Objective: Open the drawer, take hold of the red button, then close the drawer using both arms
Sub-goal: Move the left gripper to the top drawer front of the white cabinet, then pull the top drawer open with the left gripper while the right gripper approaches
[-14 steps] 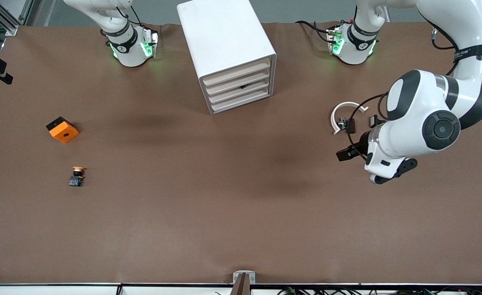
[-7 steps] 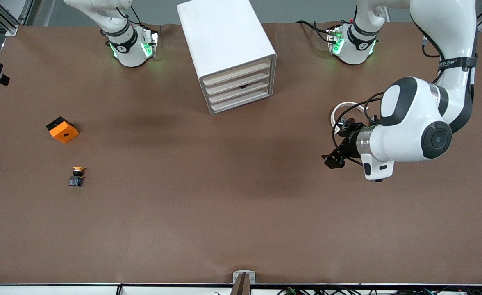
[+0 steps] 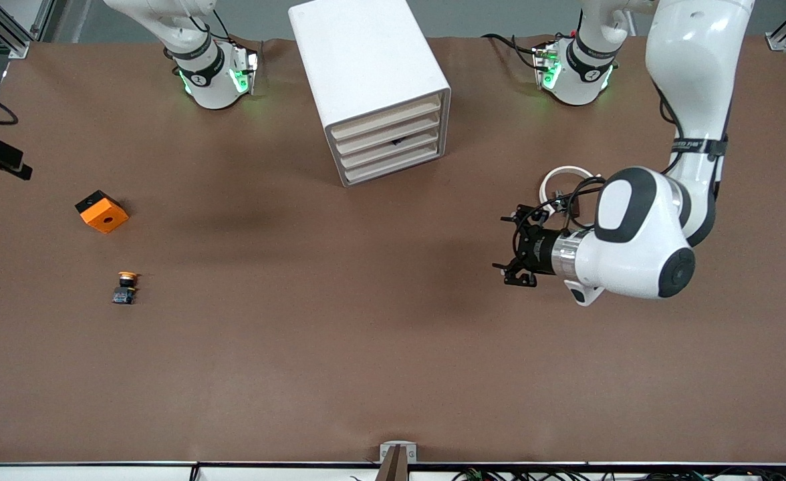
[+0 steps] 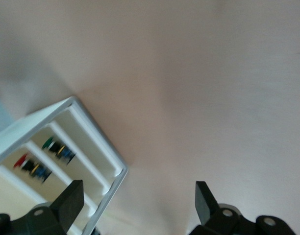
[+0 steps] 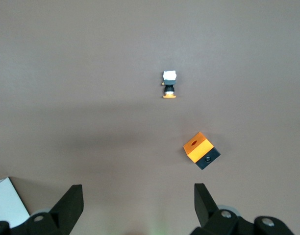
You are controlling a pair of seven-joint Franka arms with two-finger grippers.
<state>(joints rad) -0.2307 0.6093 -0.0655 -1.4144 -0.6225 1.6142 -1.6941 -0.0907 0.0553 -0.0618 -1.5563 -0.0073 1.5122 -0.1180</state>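
Two arms, two grippers. One white cabinet (image 3: 369, 83) with four drawers, all pushed in, fronts facing the front camera at a slant.

Left gripper (image 3: 514, 248) hangs over bare counter (image 3: 339, 347) toward the left arm's end, lower in the front view than the cabinet; jaws released, nothing between them. Left wrist view: its two fingers (image 4: 71, 201) stand wide apart, and the cabinet's corner (image 4: 66, 161) shows with open compartments.

Inside one compartment lies the button (image 4: 31, 166), red cap, black-and-blue base. In the neighbouring compartment lies one green-capped button (image 4: 58, 149). The front view shows only a small dark spot in the third drawer (image 3: 393, 145) counted from the top, too small to identify.

Right gripper (image 5: 137, 203): jaws released and empty, seen in the right wrist view and at the front view's left edge, high over the right arm's end of the counter. The right arm is moving.

Loose items on the counter, two in all: one orange cube (image 3: 101, 212) with a hole, and one orange-capped button (image 3: 125, 287), nearer to the front camera than the cube, the two apart.

One white ring (image 3: 562, 179) lies beside the left arm's wrist.

Wide bare counter in front of the drawers.
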